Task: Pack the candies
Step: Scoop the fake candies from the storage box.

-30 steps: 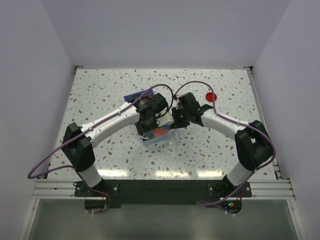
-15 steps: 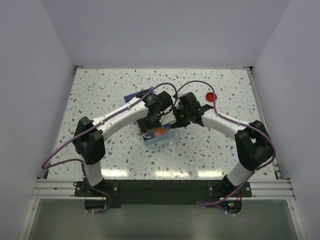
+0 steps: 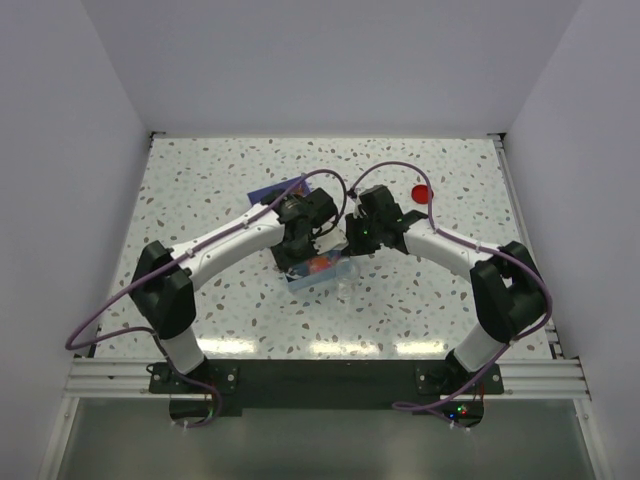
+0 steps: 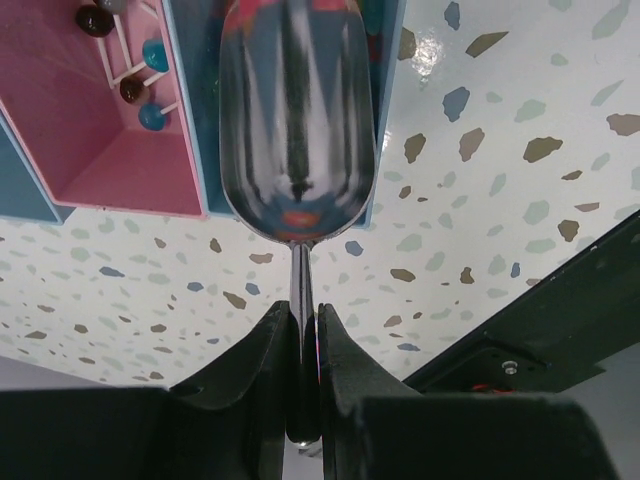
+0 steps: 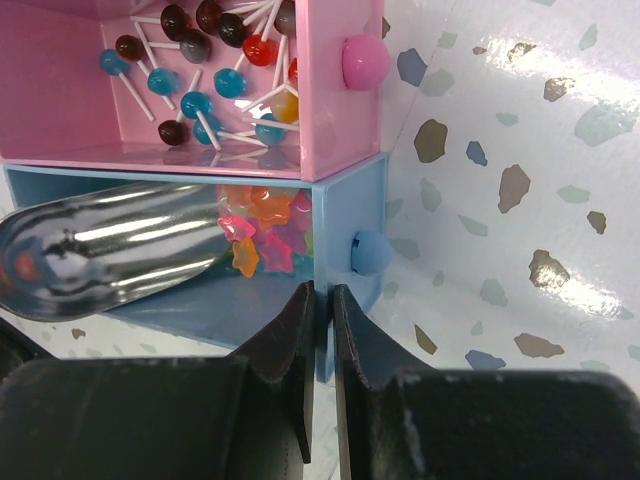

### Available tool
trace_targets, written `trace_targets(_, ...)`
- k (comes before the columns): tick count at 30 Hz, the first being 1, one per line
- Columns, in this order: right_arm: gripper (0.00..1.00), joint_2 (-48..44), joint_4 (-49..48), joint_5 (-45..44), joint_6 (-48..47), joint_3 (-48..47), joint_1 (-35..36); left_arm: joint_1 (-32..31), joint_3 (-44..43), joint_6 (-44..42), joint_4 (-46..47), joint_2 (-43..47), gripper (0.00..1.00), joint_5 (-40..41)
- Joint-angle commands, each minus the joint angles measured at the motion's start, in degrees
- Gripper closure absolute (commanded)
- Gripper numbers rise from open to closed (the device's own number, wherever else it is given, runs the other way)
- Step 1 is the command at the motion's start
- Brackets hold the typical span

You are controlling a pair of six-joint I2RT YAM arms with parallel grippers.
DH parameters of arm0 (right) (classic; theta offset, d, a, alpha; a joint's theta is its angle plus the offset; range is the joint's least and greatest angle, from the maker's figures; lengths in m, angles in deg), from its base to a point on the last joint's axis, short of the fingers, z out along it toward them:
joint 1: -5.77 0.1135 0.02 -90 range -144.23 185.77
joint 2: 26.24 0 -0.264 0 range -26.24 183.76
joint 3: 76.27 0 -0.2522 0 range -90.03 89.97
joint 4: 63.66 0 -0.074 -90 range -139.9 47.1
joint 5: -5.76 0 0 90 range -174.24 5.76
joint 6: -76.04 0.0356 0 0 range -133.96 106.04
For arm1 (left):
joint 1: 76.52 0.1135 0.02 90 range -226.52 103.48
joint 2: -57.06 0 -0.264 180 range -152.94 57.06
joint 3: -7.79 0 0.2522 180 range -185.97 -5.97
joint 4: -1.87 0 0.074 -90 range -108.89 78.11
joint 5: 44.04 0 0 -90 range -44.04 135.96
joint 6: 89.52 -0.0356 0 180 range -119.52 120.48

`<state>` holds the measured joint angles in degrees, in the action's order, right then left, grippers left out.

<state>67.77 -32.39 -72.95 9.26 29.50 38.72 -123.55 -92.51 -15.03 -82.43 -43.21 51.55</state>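
Note:
The candies (image 5: 262,225) are small star-shaped sweets, orange, pink and yellow, heaped in an open blue drawer (image 5: 350,200). They show as an orange speck in the top view (image 3: 318,264). My left gripper (image 4: 305,315) is shut on the thin handle of a metal scoop (image 4: 295,110). The scoop bowl (image 5: 110,255) lies inside the blue drawer, its tip at the candies. My right gripper (image 5: 322,295) is shut on the blue drawer's front wall, beside its knob. In the top view both grippers, left (image 3: 300,240) and right (image 3: 352,245), meet over the drawers.
A pink drawer (image 5: 350,110) with lollipops sits against the blue one; it also shows in the left wrist view (image 4: 110,120). A clear small container (image 3: 346,280) stands just in front of the drawers. A round red lid (image 3: 421,193) lies behind the right arm. A blue box (image 3: 275,190) is behind the left arm.
The left arm's elbow swung right and then back left, and its wrist with the scoop shifted slightly over the drawers. The right arm has not moved.

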Motion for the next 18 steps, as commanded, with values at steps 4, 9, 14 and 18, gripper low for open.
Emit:
trace_targets(4, 1.00, 0.6, -6.1, 1.5, 1.2, -0.2, 0.4, 0.4, 1.1, -0.1, 11.8, -4.3, 1.00, -10.9)
trace_targets(9, 1.00, 1.1, -6.0, 2.0, 1.3, -1.1, 0.4, 0.4, -5.4, 1.1, 10.9, -9.4, 1.00, -13.8)
trace_targets(14, 1.00, 0.8, -5.9, 1.7, 1.2, -0.3, 0.4, 0.6, -3.4, 2.2, 12.3, -10.1, 1.00, -15.5)
trace_targets(18, 1.00, 0.5, -5.4, 0.9, 0.4, 0.3, 0.4, 3.1, 3.2, 3.1, 14.9, -4.9, 1.00, -16.1)
